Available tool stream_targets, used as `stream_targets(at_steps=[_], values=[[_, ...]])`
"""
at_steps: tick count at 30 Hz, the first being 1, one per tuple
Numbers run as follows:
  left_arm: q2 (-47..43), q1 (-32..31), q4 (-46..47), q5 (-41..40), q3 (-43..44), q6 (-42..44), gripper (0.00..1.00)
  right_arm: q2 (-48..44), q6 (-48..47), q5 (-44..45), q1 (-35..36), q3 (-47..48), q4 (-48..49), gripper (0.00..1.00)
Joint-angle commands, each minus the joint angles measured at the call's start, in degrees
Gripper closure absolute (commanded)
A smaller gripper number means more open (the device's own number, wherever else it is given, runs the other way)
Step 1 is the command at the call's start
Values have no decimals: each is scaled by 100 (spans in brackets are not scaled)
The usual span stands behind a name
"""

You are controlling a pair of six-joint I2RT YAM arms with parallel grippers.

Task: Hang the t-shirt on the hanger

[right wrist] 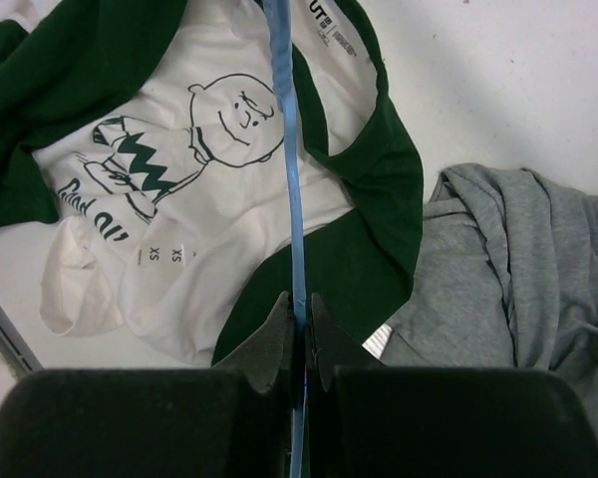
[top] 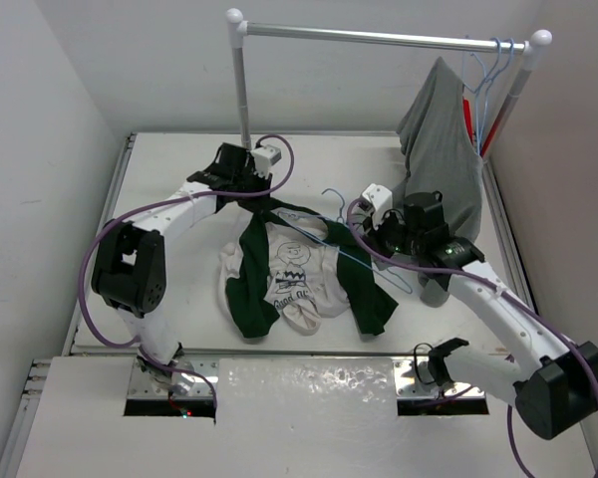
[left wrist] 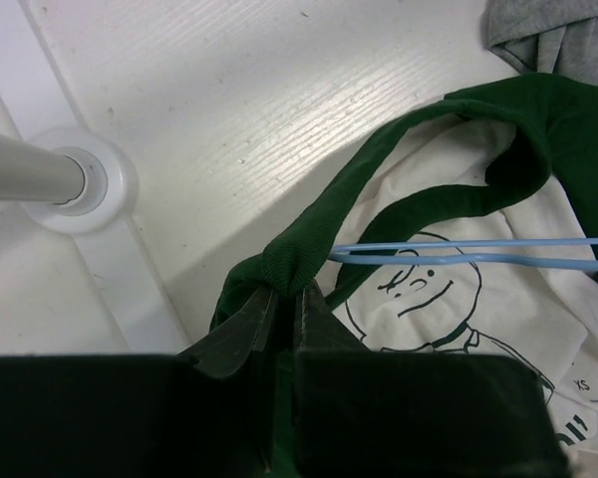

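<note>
Left jaws pinch the t-shirt (left wrist: 498, 299) collar; right jaws clamp the hanger (right wrist: 290, 199).

The t-shirt (top: 299, 274) is white with dark green sleeves and collar, printed with a dark cartoon face and zigzag band. The hanger (right wrist: 289, 149) in the black right gripper (right wrist: 299, 309) is pale blue; the shirt (right wrist: 518, 269) beside it, plain grey.

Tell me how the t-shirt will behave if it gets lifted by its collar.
Probably floppy: the t-shirt lies crumpled in folds, and its collar bunches where the left gripper pinches it. Lifted, it would likely sag and drape rather than keep shape. It looks thin, so probably light.
</note>
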Motion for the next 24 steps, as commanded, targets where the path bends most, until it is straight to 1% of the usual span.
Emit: stream_targets(at_steps=[1,3,5,9,11,12,13,14,15,16,17,19,23,24], values=[[-286,72,115,332,179,152,100,184,-193,-182,46,401,366,100],[-312,72,54,535,170,344,100,307,-316,-235,134,551,243,100],[-383,63,-60,965,188,617,100,482,-465,-61,265,710,-21,100],[-742,63,-421,1659,206,1748,100,711,-956,-68,590,1157,-547,100],[-857,63,-631,1914,337,2067,100,721,-1080,-112,670,1229,-593,100],[-918,63,-1050,2098,442,2408,100,651,-1142,-199,723,1220,-541,100],[-928,63,-1333,2561,713,2611,100,598,-1160,-243,723,1133,-462,100],[-937,63,-1649,2792,837,2831,100,519,-1160,-270,732,1132,-357,100],[-963,63,-2226,3038,978,3216,100,336,-1178,-349,732,976,-86,100],[-972,55,-2502,3450,1101,3411,100,238,-1178,-393,723,887,82,100],[-1024,46,-2948,3593,1302,3683,100,159,-1152,-446,723,712,362,100],[-1077,-15,-3180,3787,1496,3721,100,-17,-1064,-525,723,509,619,100],[-1148,-244,-3146,3761,1612,3090,100,0,-801,-613,723,280,1198,100],[-1156,-383,-3155,3761,1638,3027,100,70,-748,-665,732,236,1305,100]])
